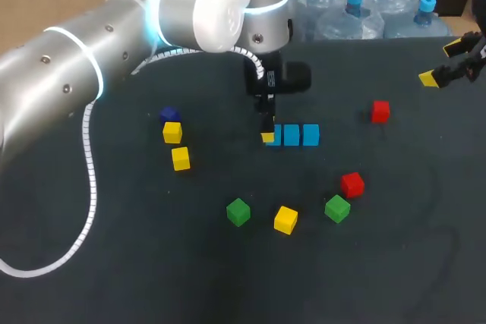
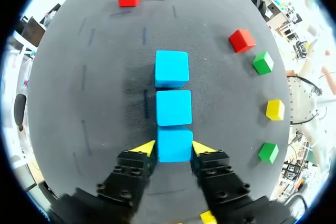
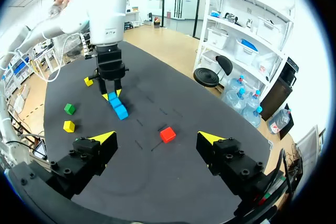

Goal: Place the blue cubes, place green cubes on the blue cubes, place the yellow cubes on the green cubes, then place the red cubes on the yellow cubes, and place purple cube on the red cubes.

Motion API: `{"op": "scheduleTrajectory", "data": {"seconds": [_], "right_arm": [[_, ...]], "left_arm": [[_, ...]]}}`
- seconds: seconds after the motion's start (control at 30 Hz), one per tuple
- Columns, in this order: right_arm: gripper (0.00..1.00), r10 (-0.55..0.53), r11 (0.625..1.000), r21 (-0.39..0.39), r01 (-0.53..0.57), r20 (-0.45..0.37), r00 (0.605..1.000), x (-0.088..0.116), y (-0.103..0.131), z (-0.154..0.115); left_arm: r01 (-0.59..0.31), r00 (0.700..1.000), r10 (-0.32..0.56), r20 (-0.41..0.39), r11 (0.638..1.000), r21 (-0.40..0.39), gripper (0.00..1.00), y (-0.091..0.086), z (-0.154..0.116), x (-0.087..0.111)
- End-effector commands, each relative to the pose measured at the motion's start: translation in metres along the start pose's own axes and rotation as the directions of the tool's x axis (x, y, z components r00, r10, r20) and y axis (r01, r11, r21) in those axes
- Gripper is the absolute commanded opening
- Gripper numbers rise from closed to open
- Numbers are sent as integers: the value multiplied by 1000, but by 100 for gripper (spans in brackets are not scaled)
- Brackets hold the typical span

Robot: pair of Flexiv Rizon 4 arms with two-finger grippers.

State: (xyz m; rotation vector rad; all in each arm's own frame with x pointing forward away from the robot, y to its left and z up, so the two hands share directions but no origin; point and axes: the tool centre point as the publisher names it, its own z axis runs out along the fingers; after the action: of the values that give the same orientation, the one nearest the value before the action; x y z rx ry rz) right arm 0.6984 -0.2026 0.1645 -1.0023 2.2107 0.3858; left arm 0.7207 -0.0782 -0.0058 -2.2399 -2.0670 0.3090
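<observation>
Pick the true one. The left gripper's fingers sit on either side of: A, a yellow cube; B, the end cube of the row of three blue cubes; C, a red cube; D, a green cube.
B: in the left wrist view the left gripper has a yellow tip against each side of the blue cube nearest it, the end one of three in a line.

Smooth matt blue cubes (image 2: 173, 107) lie on a dull, dark table (image 1: 152, 263).
</observation>
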Motion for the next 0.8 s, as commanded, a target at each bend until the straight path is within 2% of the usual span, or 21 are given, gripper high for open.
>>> {"op": "scheduleTrajectory", "data": {"seconds": [0.03, 0.27, 0.5, 0.63, 0.73, 0.8], "right_arm": [[100, 0, 1000, 0, 0, 1, 1000, 0, 0, 0], [100, 0, 1000, 0, 0, 1, 1000, 0, 0, 0], [100, 0, 1000, 0, 0, 1, 1000, 0, 0, 0], [100, 0, 1000, 0, 0, 1, 1000, 0, 0, 0], [100, 0, 1000, 0, 0, 1, 1000, 0, 0, 0], [100, 0, 1000, 0, 0, 1, 1000, 0, 0, 0]], "left_arm": [[5, 1000, -5, -5, 1000, 5, 100, 2, 2, -1], [38, 999, -38, -5, 999, -14, 100, 4, -3, 6], [179, 979, -172, 114, 982, -54, 100, 0, -30, 27], [248, 950, -233, 209, 968, -45, 100, -12, -53, 46], [304, 914, -288, 285, 952, -13, 100, -18, -70, 59], [331, 896, -303, 325, 943, -31, 100, -18, -82, 66]]}}
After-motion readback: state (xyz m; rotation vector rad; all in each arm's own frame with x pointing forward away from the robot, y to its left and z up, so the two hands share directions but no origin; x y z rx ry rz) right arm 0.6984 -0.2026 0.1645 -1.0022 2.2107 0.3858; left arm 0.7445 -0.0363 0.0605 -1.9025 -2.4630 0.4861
